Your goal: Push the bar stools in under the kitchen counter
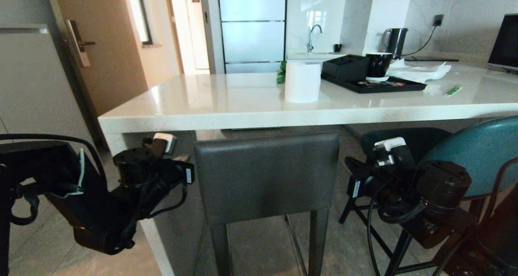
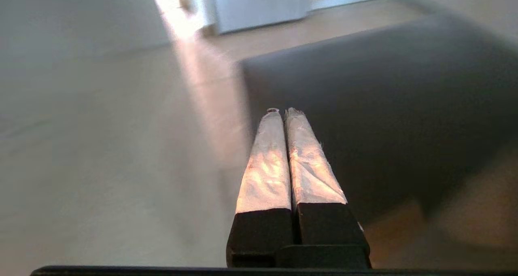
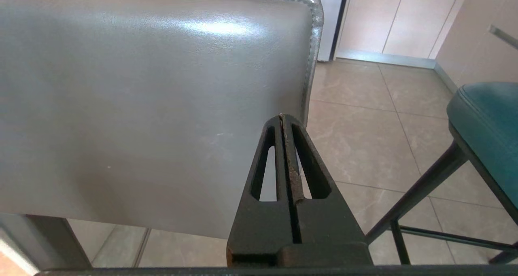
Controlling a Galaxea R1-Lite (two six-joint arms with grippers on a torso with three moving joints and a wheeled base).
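The grey stool [image 1: 267,175] stands at the bench [image 1: 243,106], its back just below the slab edge and its seat hidden beneath, so it appears largely pushed in. The teal stool [image 1: 477,154] stands to the right, its back out from the bench edge and turned at an angle; it is not yet under.

The left gripper [image 2: 283,112] has its fingers clenched together, holding nothing, and sits beside the left edge of the grey back. The right gripper [image 3: 282,118] is likewise clenched and empty, its tip at or very near the right edge of the grey back; contact cannot be confirmed.

Hazards:

- Slip-off. Each tip bears near an outer edge of smooth leather. A push there may slide off the side, sending the arm forward toward the bench panel.
- Yaw. Unequal force from the two arms is likely to rotate the stool and jam a leg against the white side panel.
- Tipping. Force applied high on a tall stool, with the legs dragging on tiled floor, may tilt it instead of sliding it.
- Collision. The right arm lies close to the teal stool; any sideways motion may knock it.
- Back against slab. The grey back top sits close to the slab underside; a lift or tilt may wedge it.
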